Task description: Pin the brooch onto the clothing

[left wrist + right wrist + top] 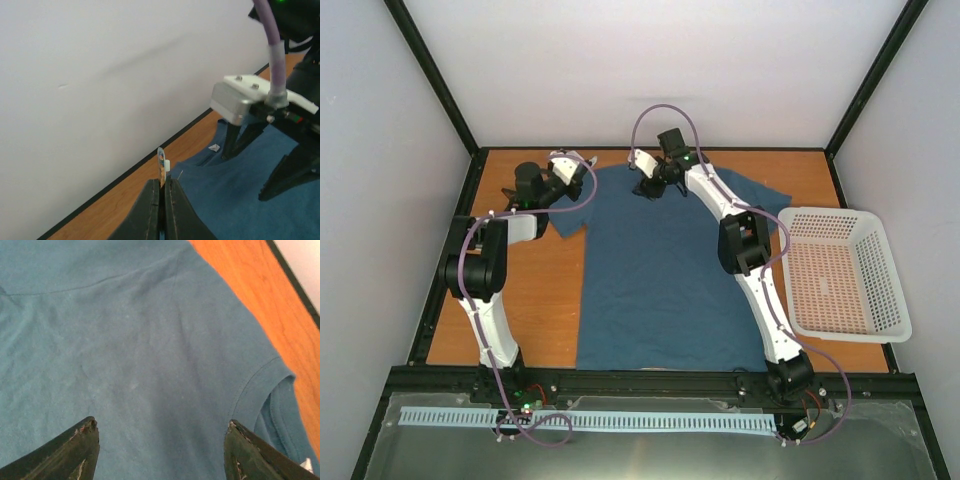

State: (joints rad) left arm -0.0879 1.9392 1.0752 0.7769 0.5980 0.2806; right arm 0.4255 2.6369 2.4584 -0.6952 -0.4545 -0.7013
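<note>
Brooch (161, 166) held edge-on: the left gripper (161, 186) has its two dark fingers pressed together on the small pale piece. It sticks up above the fingertips, with a tiny white bit at its side. The piece is held up beside the left shoulder of the dark teal-blue T-shirt (660, 270), short of the neckline, with the white back wall (100, 75) behind it.

The T-shirt lies spread flat on the orange wooden table (540, 300), collar toward the far edge and hem toward the arm bases. The right gripper (161, 424) hangs over the T-shirt just beside the round neck. Its fingers (75, 450) are spread wide, with nothing between them but the cloth below. Whether the tips touch the fabric cannot be told.

In the left wrist view, the right gripper stands just to the right of the brooch, over the collar, where a small white label (214, 147) shows. A white plastic mesh basket (835, 212) sits on the right side of the table, just beside the T-shirt's right sleeve.
</note>
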